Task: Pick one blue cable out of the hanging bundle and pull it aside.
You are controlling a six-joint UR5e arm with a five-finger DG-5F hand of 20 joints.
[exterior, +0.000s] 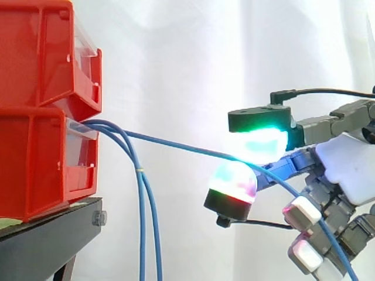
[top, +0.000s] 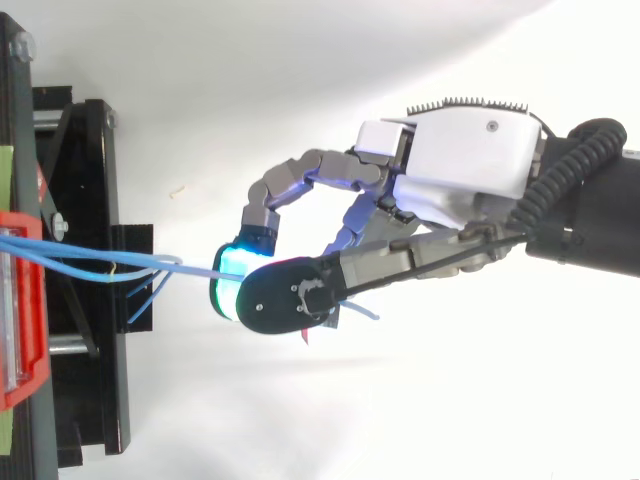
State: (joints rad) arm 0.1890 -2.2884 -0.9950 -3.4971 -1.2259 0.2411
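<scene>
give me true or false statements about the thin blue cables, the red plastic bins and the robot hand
1. The hand pinches one thin blue cable between its glowing pads. True.
2. The other blue cables lie flat on the black stand. False: they hang down beside it.
3. The pinched cable comes out of the lower red plastic bin. True.
4. In the side view the hand is left of the bins. False: it is to their right.
</scene>
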